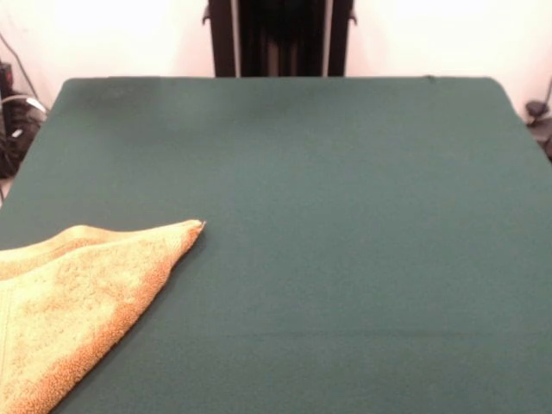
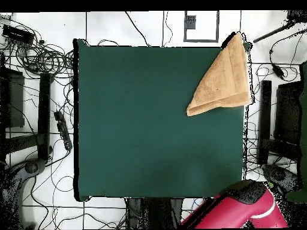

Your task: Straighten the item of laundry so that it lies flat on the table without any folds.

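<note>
Towel [image 1: 69, 302] folded into triangle at bench [image 1: 345, 259] corner, overhanging edge. Arm [image 2: 240, 209] drawn back; fingers out of sight.

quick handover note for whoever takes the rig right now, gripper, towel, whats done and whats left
Gripper: not in view in either picture; only the red arm shows, drawn back past the table's edge at the base side in the overhead view.
Towel: folded into a triangle, layers doubled over, lying at a table corner on the side away from the robot's base. It reaches the table's edge there and may hang over slightly.
Table: nothing else shows on the green cloth.
Done: nothing visible yet; the towel is folded.
Left: grasp a corner of the top layer, open the fold, spread it flat with no folds.
</note>
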Robot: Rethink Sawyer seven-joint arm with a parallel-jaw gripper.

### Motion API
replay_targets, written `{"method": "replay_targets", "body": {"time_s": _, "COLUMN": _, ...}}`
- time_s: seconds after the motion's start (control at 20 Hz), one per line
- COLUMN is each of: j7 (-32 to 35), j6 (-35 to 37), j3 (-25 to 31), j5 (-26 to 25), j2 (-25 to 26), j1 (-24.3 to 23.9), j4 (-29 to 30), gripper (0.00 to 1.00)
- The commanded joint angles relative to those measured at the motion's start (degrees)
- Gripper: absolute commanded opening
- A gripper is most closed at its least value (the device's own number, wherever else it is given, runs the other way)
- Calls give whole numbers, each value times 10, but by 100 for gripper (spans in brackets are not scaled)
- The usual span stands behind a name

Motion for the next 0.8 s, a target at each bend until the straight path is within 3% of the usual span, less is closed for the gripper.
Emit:
{"method": "replay_targets", "body": {"time_s": 0.05, "j7": -128, "j6": 5, "j3": 67, "j5": -29, "j2": 147, "j1": -27, "j4": -187, "gripper": 0}}
{"method": "replay_targets", "body": {"time_s": 0.2, "j7": -218, "j6": -27, "j3": 87, "j5": -53, "j2": 198, "j1": -60, "j4": -218, "gripper": 0}}
{"method": "replay_targets", "body": {"time_s": 0.4, "j7": -273, "j6": -55, "j3": 95, "j5": -69, "j2": 258, "j1": -83, "j4": -233, "gripper": 0}}
{"method": "replay_targets", "body": {"time_s": 0.8, "j7": -355, "j6": -122, "j3": -9, "j5": -130, "j2": 407, "j1": -159, "j4": -291, "gripper": 0}}
